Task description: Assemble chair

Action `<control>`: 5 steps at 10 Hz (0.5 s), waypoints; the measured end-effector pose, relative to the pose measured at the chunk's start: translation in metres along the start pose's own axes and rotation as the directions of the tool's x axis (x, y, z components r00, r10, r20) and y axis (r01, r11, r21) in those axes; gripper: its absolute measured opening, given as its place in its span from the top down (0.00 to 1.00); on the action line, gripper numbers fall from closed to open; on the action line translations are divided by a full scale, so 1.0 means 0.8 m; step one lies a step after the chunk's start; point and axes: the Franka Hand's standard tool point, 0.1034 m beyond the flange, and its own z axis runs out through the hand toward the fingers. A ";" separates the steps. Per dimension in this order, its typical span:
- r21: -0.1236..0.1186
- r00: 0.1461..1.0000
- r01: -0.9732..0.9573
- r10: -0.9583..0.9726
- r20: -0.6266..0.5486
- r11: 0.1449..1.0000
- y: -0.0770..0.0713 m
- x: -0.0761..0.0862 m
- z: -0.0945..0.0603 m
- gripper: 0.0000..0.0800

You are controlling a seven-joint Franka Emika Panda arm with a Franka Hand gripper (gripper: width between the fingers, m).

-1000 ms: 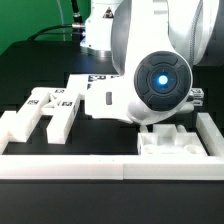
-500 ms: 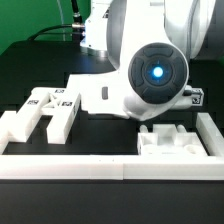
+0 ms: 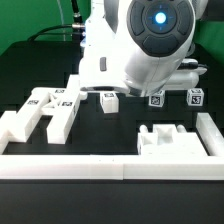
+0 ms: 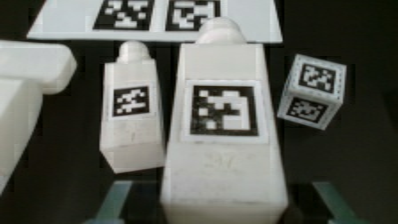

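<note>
The gripper (image 4: pixel 219 192) pinches the broad end of a chair leg (image 4: pixel 222 110), seemingly light, stiff, rather slippery plastic best held on its flat sides, while the H-shaped frame (image 3: pixel 42 112) lies at the left of the table.

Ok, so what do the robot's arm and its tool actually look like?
The arm is glossy white with rounded, bulbous housings; one joint has a dark round cap with a glowing blue light at its centre. Of the tool only dark fingers show in the wrist view.
</note>
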 end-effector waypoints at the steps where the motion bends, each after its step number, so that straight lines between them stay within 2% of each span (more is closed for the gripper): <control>1: 0.000 1.000 0.000 0.000 -0.003 1.000 0.000 0.001 0.000 0.63; 2: -0.002 0.995 0.002 -0.002 -0.096 1.000 -0.001 0.013 -0.014 0.63; 3: 0.000 0.991 0.004 -0.004 -0.137 1.000 -0.002 0.004 -0.031 0.63; 5: 0.001 0.970 0.005 -0.005 -0.243 1.000 -0.004 0.000 -0.065 0.63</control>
